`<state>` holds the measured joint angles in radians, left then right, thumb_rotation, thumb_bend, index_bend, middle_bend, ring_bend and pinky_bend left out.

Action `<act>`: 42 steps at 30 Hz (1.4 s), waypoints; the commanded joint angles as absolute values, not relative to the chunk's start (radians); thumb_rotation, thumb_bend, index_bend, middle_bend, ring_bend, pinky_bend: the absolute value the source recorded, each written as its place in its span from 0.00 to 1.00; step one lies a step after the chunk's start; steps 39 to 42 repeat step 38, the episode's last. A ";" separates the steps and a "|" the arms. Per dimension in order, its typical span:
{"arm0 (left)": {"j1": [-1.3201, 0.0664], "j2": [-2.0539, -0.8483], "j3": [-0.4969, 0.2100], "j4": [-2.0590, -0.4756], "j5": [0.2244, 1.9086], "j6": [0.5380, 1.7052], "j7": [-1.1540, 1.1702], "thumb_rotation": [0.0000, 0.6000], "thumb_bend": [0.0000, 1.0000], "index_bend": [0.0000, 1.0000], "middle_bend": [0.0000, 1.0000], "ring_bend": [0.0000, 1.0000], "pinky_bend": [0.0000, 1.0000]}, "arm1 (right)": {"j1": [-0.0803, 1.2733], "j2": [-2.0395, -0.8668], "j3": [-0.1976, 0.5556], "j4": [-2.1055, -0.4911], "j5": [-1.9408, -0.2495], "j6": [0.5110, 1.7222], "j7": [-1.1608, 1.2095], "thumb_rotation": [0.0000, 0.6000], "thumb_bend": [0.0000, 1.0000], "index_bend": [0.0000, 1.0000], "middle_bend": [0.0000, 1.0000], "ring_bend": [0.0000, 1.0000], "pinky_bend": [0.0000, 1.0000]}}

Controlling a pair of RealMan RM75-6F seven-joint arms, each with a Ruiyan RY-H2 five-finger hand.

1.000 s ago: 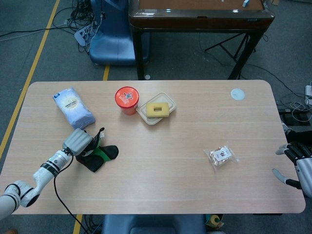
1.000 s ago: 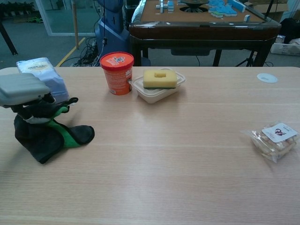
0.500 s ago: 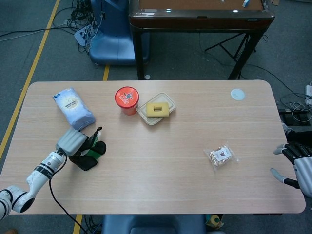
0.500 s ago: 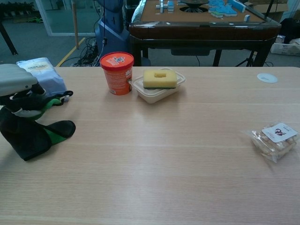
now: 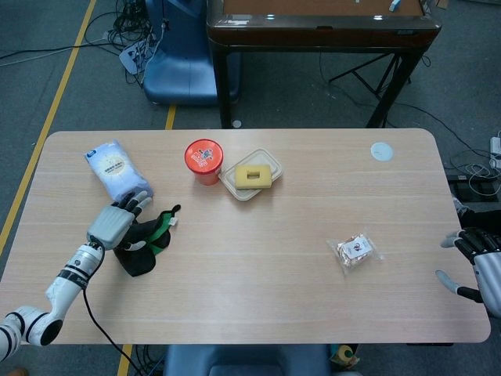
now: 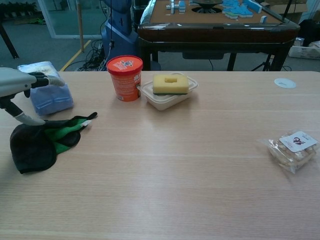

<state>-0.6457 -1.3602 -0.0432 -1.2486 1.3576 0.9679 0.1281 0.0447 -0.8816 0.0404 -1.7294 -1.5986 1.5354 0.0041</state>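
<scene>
**Left hand open above a dark cloth at the counter's left end**

At the far left, the left hand [image 5: 114,225] hangs just over the black-and-green cloth [image 5: 146,240], fingers spread and holding nothing; in the chest view the hand [image 6: 20,82] sits above the cloth [image 6: 42,143] with one finger curving down toward it, though whether it touches cannot be told. By the look of it, the step in hand is the letting go of the cloth, which lies flat on the counter [image 5: 274,258]. The next move would likely call for the arm to lift clear without snagging the fabric.

The cloth lies near the counter's left edge, just this side of the blue-and-white packet [image 5: 117,172]. Its long axis runs on a diagonal: the rounded black bulk lies nearest the robot, and the narrow green-edged tip points away and to the right, toward the red tub [image 5: 203,161].

Further right stand the tray with the yellow sponge [image 5: 252,174], then the wrapped snack [image 5: 357,250]. At the right edge, the right hand [image 5: 477,270] rests with fingers apart, holding nothing.
</scene>
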 commanded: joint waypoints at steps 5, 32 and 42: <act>-0.552 -1.293 -0.063 -1.338 1.356 1.122 0.092 1.00 0.15 0.00 0.00 0.00 0.32 | 0.060 -0.885 0.043 -1.729 -1.587 1.507 -0.002 1.00 0.28 0.40 0.36 0.24 0.29; -0.099 -1.136 0.031 -1.626 1.368 1.619 0.186 1.00 0.15 0.07 0.00 0.02 0.31 | 0.157 -0.993 0.023 -1.646 -1.660 1.404 0.028 1.00 0.28 0.40 0.33 0.24 0.29; -0.073 -1.143 0.044 -1.638 1.418 1.631 0.175 1.00 0.15 0.07 0.00 0.02 0.30 | 0.153 -0.996 0.019 -1.646 -1.653 1.412 0.027 1.00 0.28 0.40 0.33 0.24 0.29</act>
